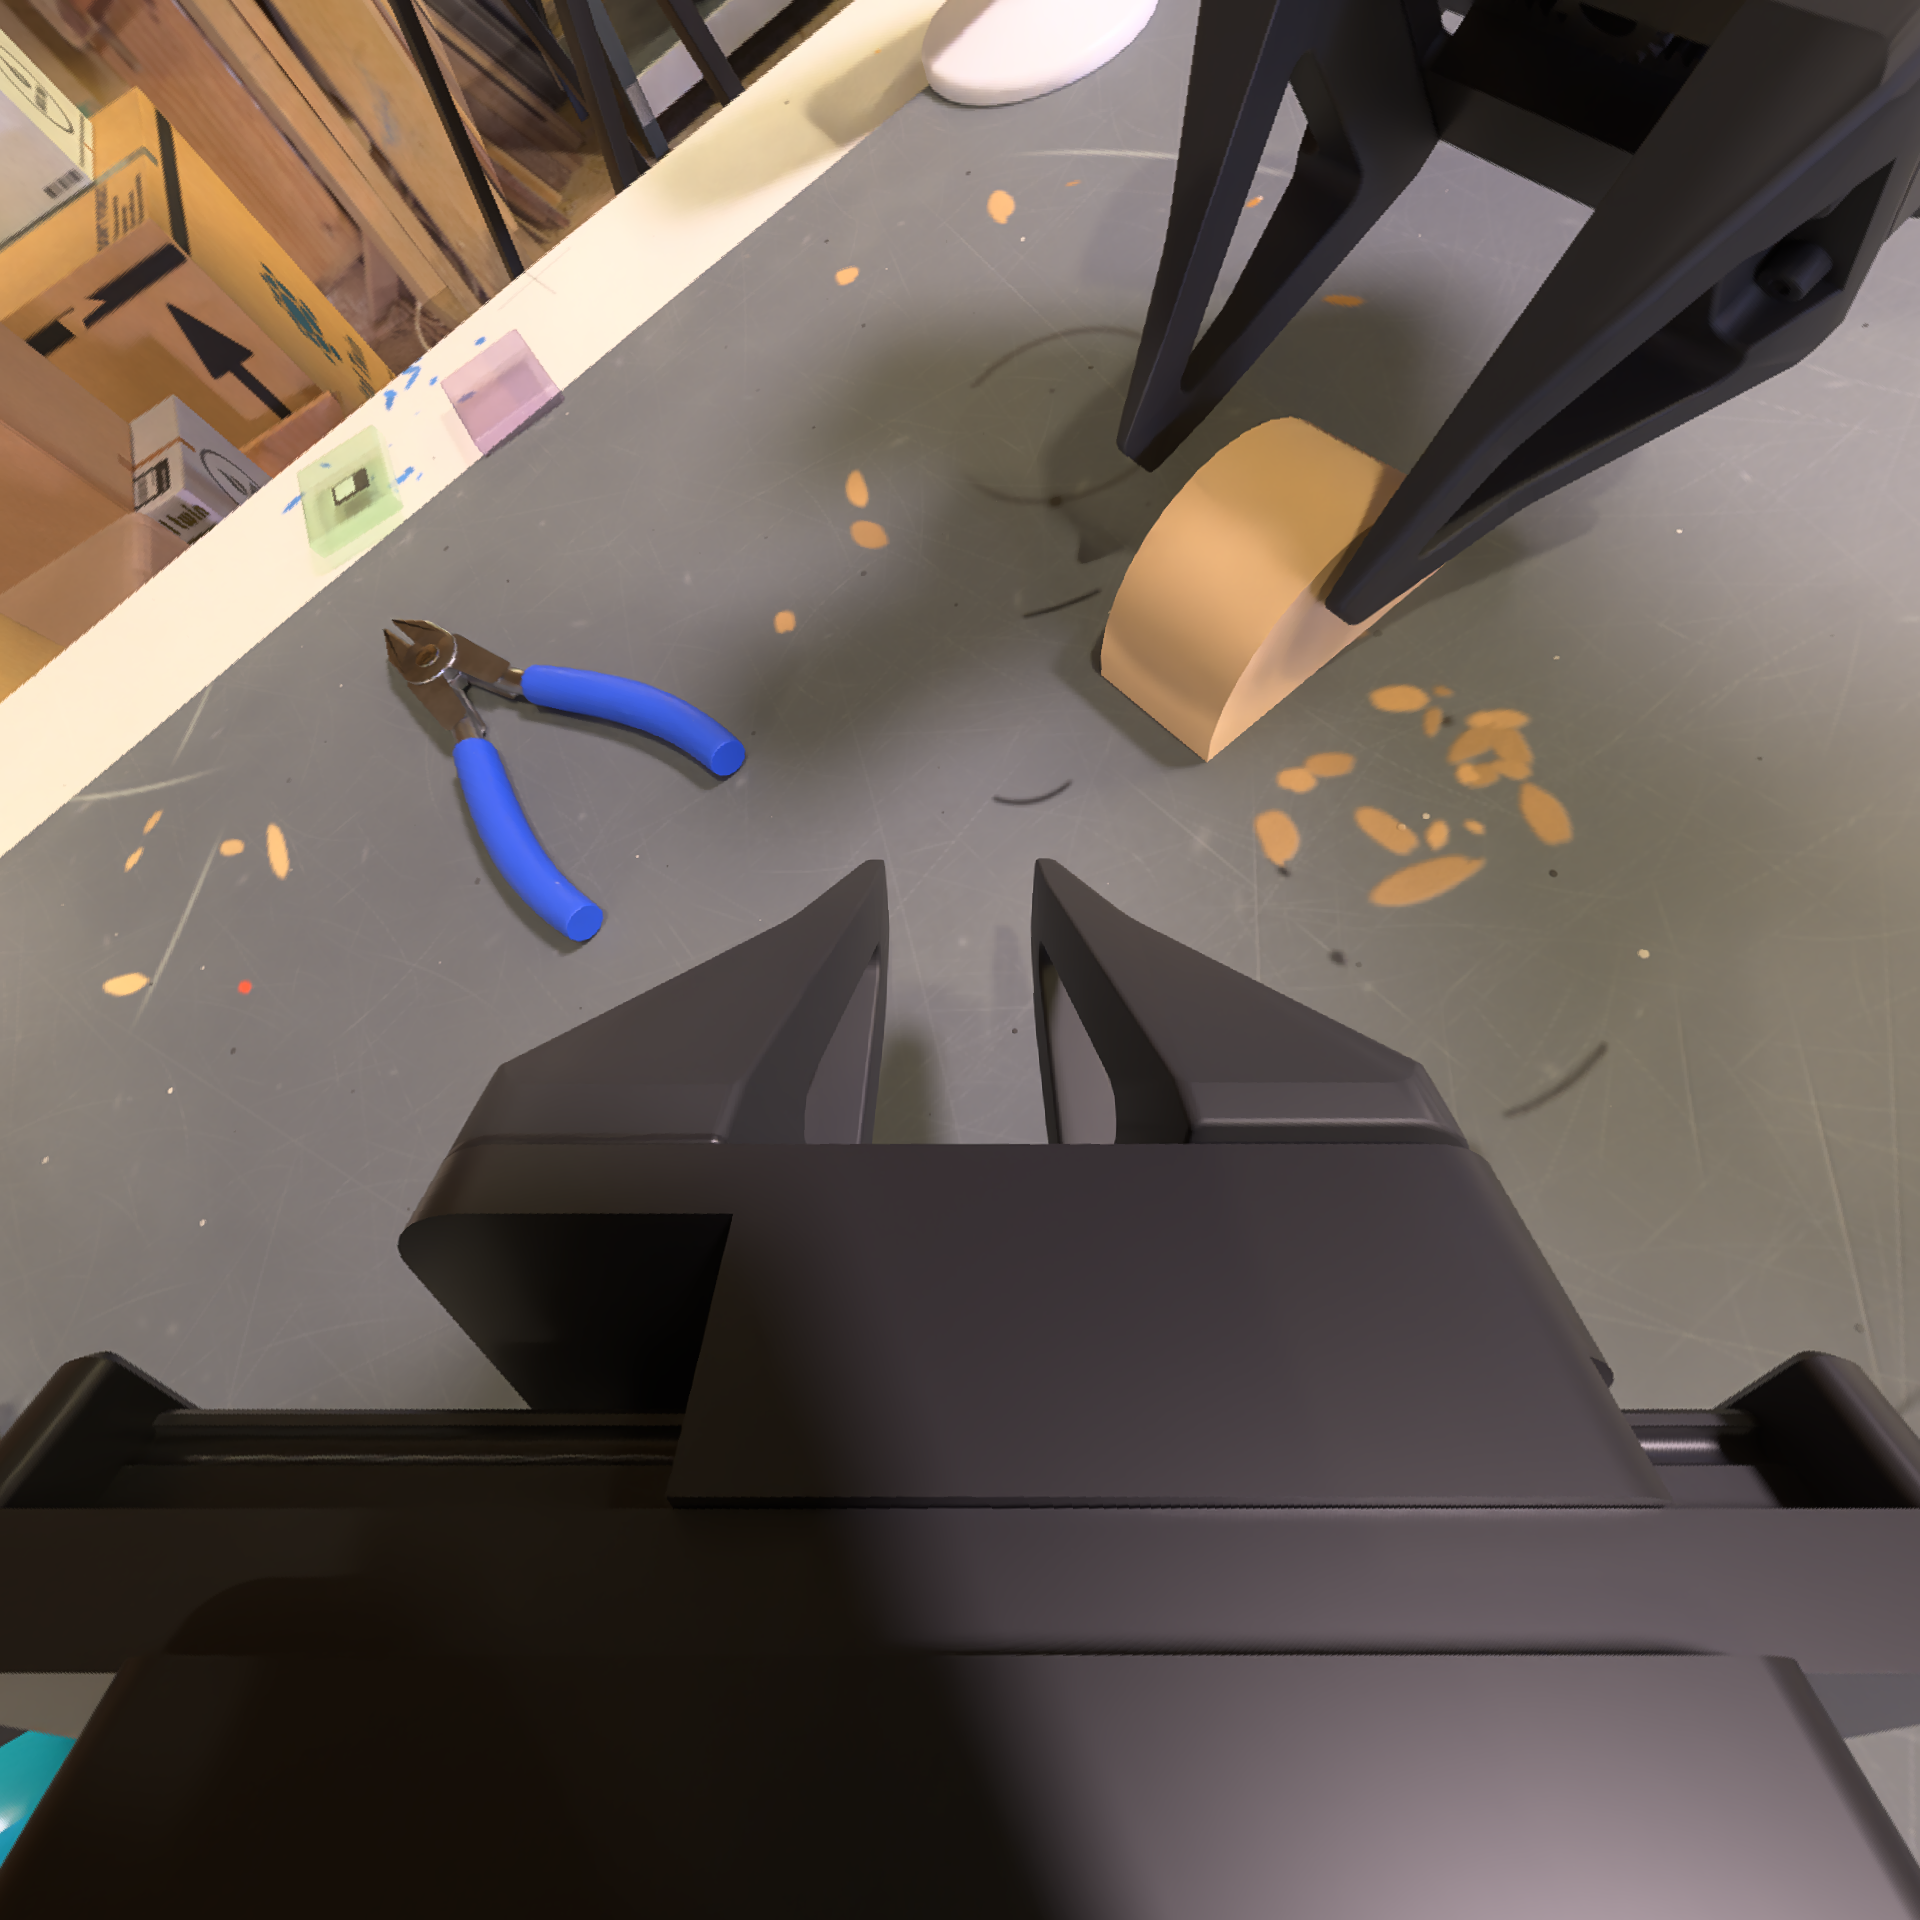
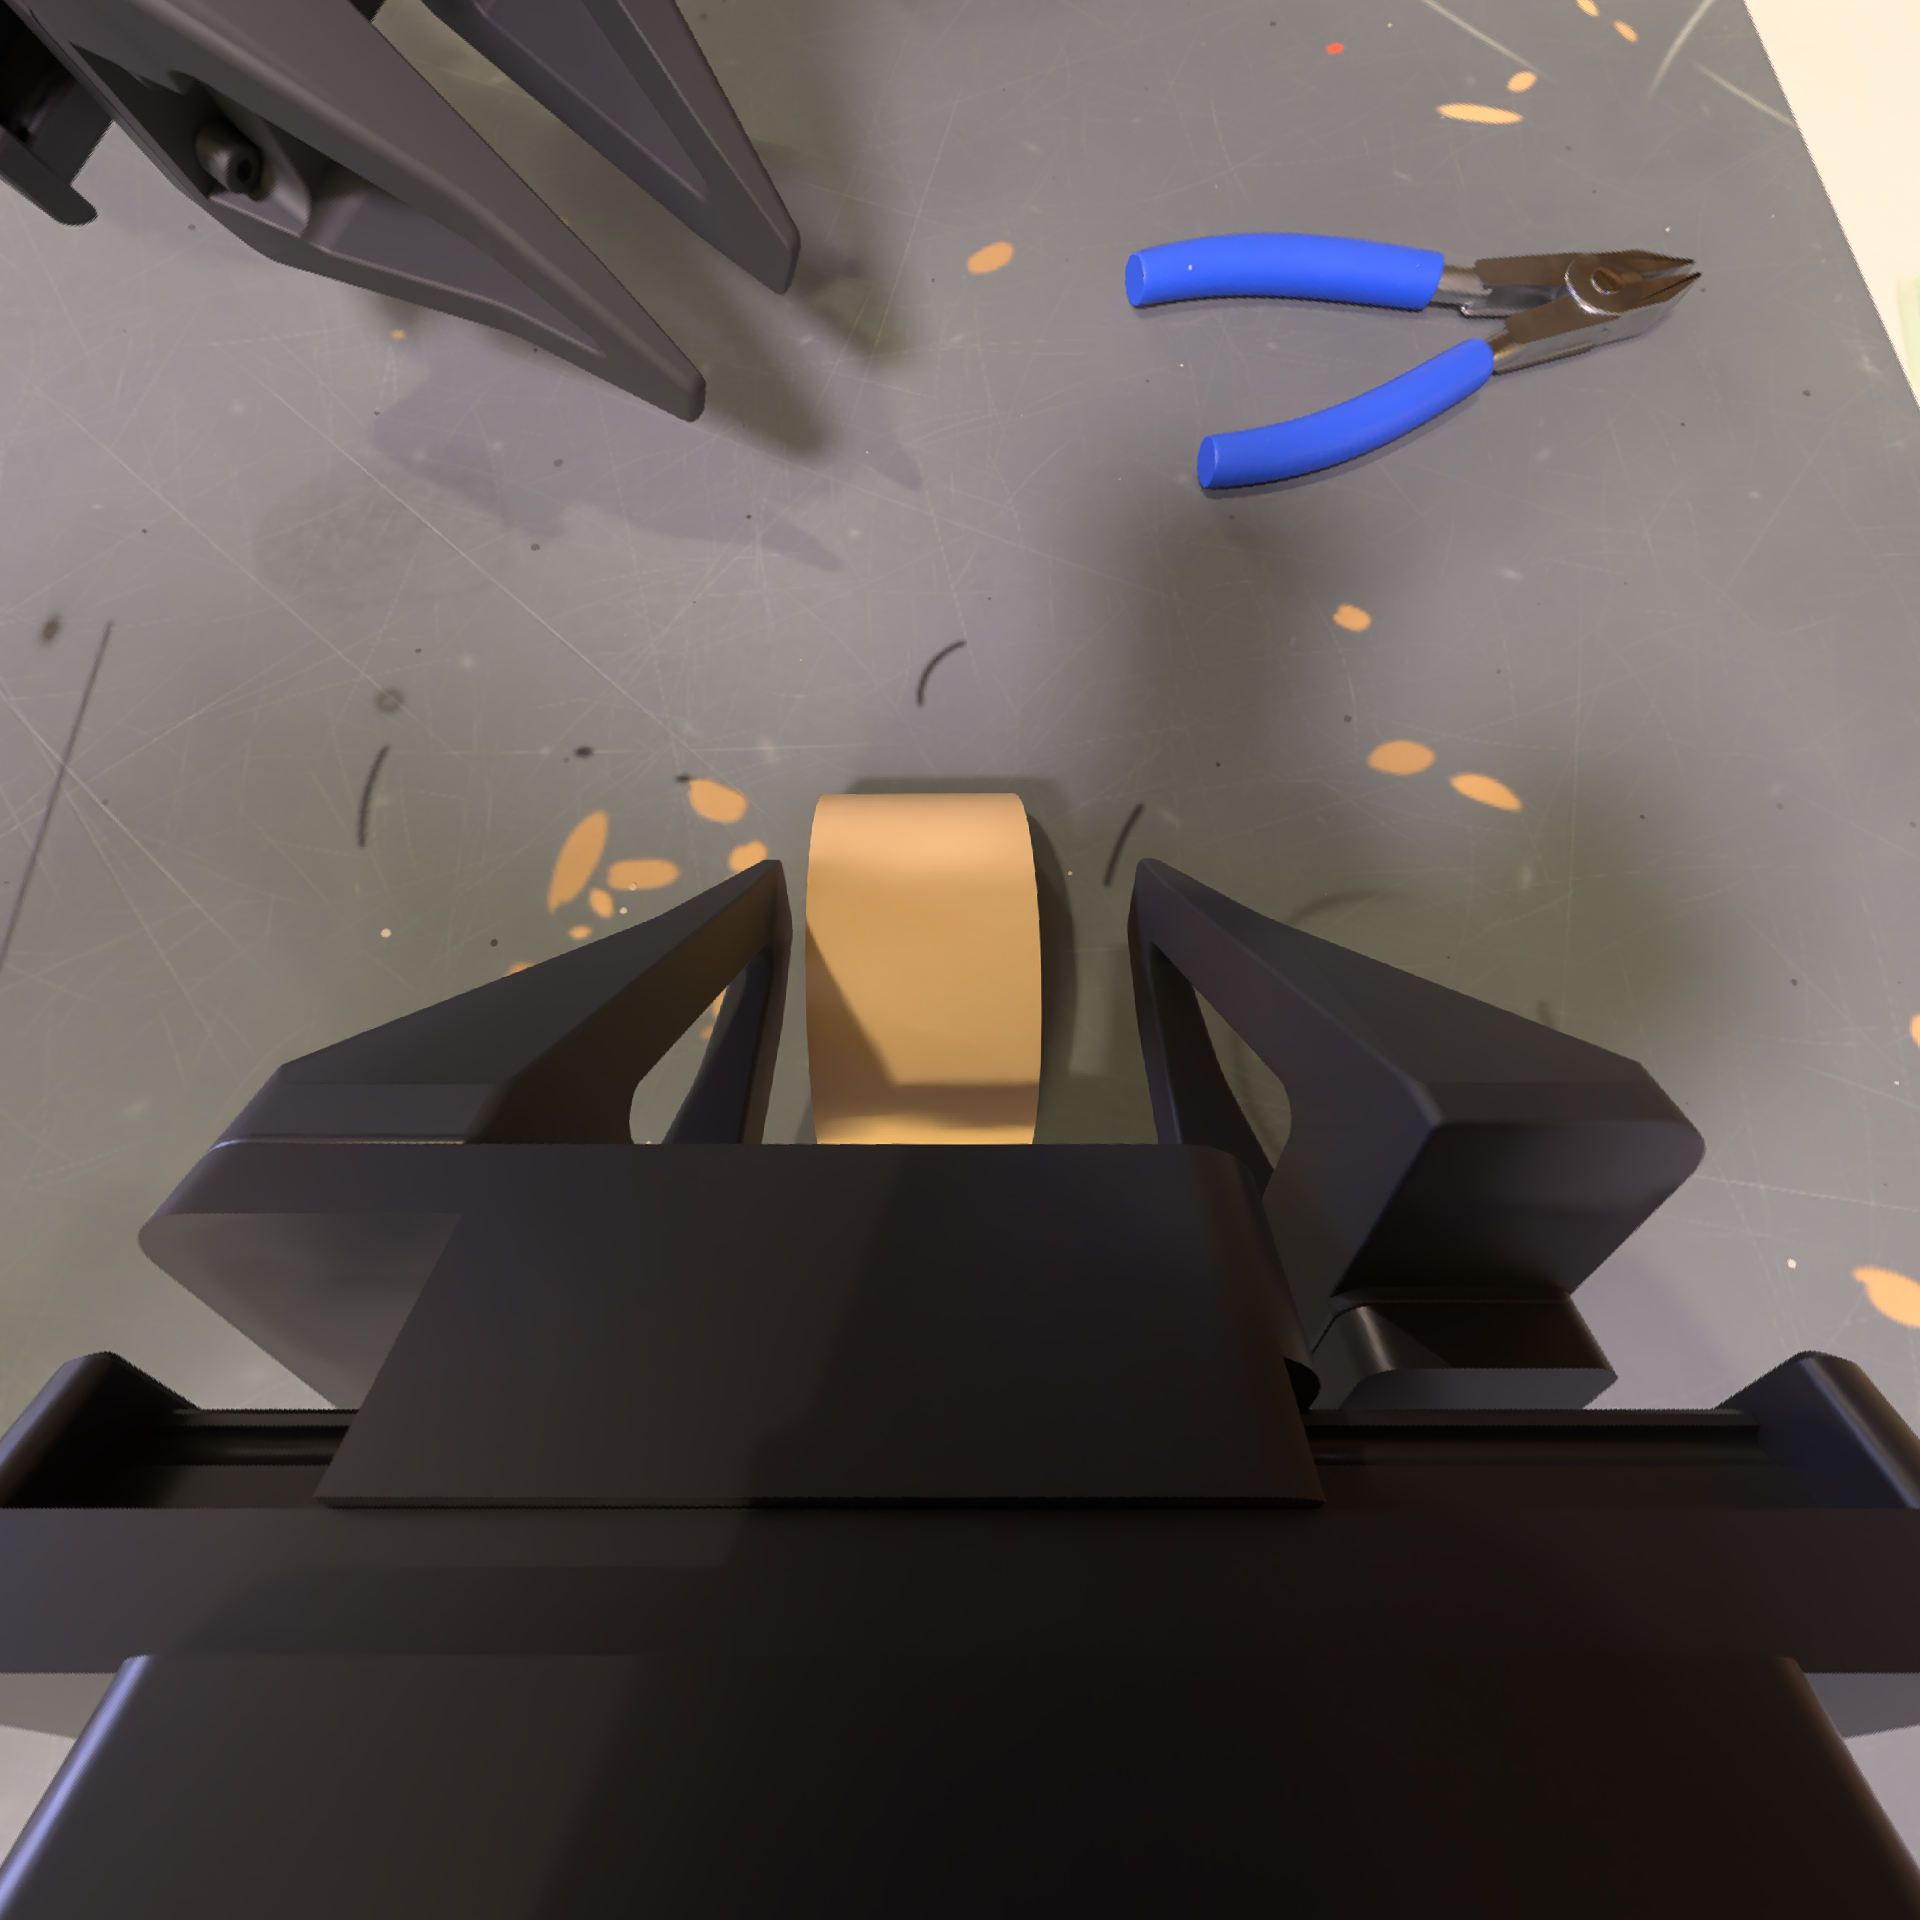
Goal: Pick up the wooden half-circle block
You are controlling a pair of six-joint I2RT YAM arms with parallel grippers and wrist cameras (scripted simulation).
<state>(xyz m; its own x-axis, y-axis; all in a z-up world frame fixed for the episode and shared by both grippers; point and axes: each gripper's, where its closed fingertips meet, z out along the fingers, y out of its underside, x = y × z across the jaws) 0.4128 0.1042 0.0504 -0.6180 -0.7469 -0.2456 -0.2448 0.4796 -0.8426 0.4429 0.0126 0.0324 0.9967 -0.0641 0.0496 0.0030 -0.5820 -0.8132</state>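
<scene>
The wooden half-circle block [image 1: 1216,582] stands on its flat side on the grey table, curved side up. My right gripper [image 2: 958,868] is open and low around the block [image 2: 925,966]. Its left finger sits close beside one flat face, and its right finger stands a gap away from the other. In the left wrist view the right gripper [image 1: 1247,530] straddles the block from above. My left gripper [image 1: 961,868] is empty with only a narrow gap between its fingers. It hovers over bare table short of the block and also shows in the right wrist view [image 2: 743,338].
Blue-handled cutting pliers [image 1: 540,727] lie open on the table left of the block and also show in the right wrist view [image 2: 1403,332]. A cream table edge [image 1: 260,665] carries a green tile [image 1: 348,494] and a purple tile [image 1: 499,390]. Cardboard boxes lie beyond it. A white round object [image 1: 1039,47] sits at the far side.
</scene>
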